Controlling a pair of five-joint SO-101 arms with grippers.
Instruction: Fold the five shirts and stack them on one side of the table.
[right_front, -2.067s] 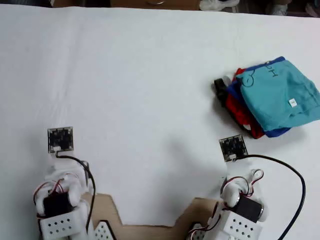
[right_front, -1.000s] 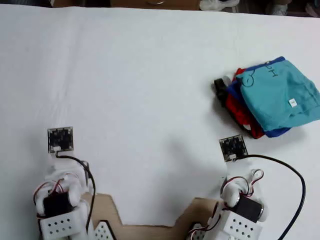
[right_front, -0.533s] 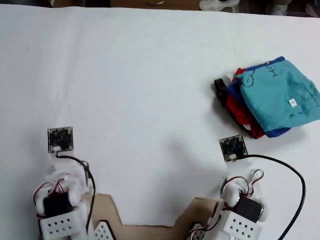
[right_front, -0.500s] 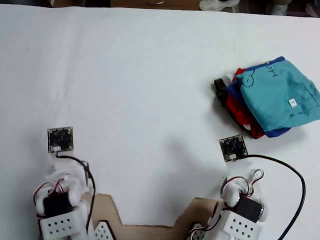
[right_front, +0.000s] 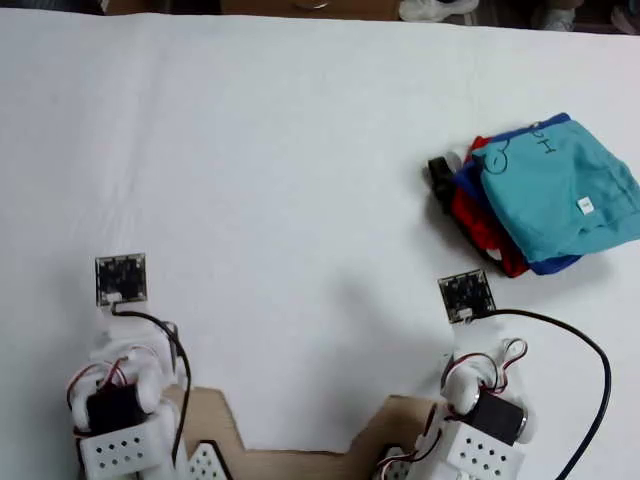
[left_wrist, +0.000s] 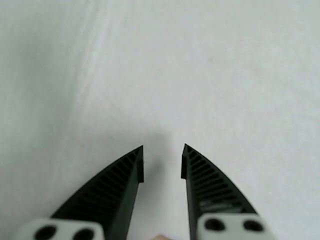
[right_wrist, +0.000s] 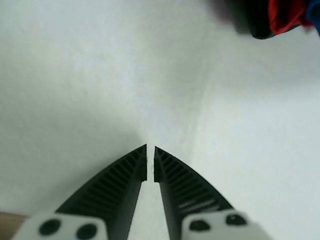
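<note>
Teal shirt (right_front: 555, 195) covers most of stack (right_front: 478, 222) (red, blue, black edges peek); count unclear.

Folded stack of shirts (right_front: 545, 195) on table's right side, teal shirt (right_front: 560, 190) on top, lying flat & skewed, blue shirt (right_front: 468, 183) under it, red shirt (right_front: 478, 225) below w/ edge sticking out, black shirt (right_front: 440, 178) lowest visible, poking out at stack's left end

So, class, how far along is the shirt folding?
Done: a folded teal shirt lies stacked on blue, red and black layers at the white table's side; a fifth can't be counted. In hand: nothing, left gripper and right gripper empty. Left: seemingly nothing.
</note>
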